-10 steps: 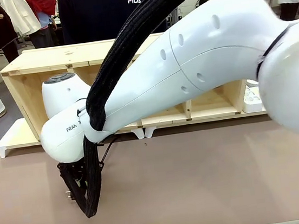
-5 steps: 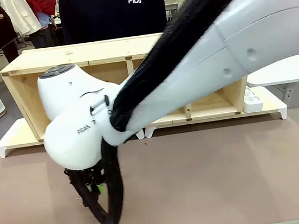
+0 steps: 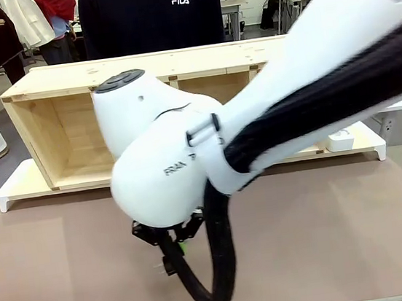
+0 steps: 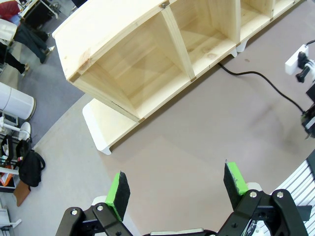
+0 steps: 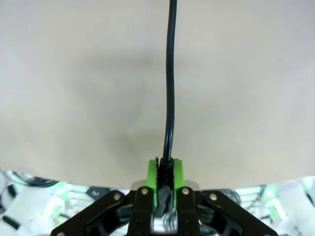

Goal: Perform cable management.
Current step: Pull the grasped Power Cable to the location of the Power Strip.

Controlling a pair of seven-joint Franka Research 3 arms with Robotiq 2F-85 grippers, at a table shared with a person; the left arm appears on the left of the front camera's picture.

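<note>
Cable (image 5: 170,73), thin and black, lies along the brown table (image 3: 328,230), running out from the foot of the long wooden shelf unit (image 4: 108,34) at the far side. The white right arm (image 3: 158,163) reaches across the middle, low over the table. Its right gripper (image 5: 165,164) is clamped on the cable between green pads (image 5: 152,172). The left gripper (image 4: 176,184) hangs above the table, jaws spread wide, holding nothing. A white power strip (image 4: 297,55) sits near the shelf unit.
</note>
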